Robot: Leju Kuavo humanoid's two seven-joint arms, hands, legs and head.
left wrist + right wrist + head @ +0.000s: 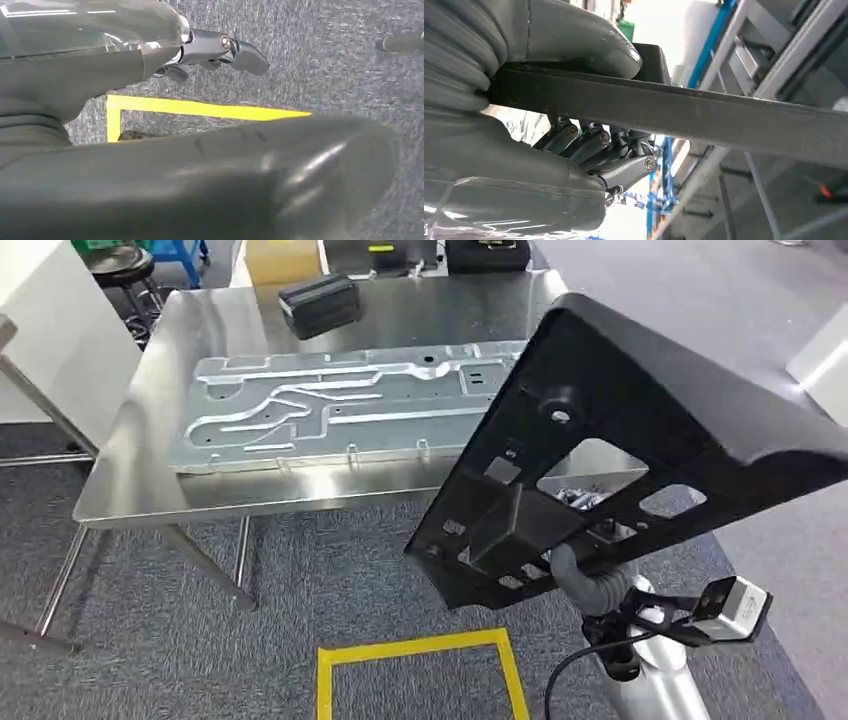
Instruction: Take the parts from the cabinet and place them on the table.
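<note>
Right hand (574,150): fingers below and thumb above clamp the black panel (640,440) at its lower edge. Panel held tilted in the air, short of the table (130,490). Judged stiff, bulky, top-heavy; grip near an edge risks swing. Left hand (210,52): fingers apart, holding nothing, hanging over the floor.

Yellow tape square (420,670) on grey carpet (300,590), black stool (118,262) and cardboard box (282,258) beyond the table's far edge.

The black panel (640,450) hides most of the right hand (585,575) and the table's (180,490) near right corner.
</note>
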